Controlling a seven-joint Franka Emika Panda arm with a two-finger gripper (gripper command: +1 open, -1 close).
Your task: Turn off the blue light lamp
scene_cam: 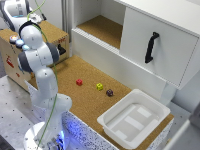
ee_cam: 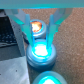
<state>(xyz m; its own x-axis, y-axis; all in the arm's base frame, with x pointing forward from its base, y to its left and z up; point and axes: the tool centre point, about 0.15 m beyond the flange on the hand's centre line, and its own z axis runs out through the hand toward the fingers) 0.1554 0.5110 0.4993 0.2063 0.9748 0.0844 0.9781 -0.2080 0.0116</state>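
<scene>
In the wrist view the blue light lamp (ee_cam: 40,50) is a small round dome on a grey-blue base, glowing bright cyan. My gripper (ee_cam: 39,41) is open, its two teal-lit fingers (ee_cam: 24,25) spread to either side just over the dome's far edge; contact cannot be made out. Between the fingers and farther off sits a similar dome with an orange tint (ee_cam: 36,27). A further cyan glow (ee_cam: 48,79) shows at the frame's edge. In the exterior view the arm (scene_cam: 37,55) bends over the wooden box (scene_cam: 15,55), and its own links hide the gripper.
On the cork table top (scene_cam: 75,100) lie a red cube (scene_cam: 79,82), a yellow cube (scene_cam: 99,86) and a dark cube (scene_cam: 109,92). A white tray (scene_cam: 134,117) stands at the exterior view's right. Behind is a white cabinet with a black handle (scene_cam: 151,47).
</scene>
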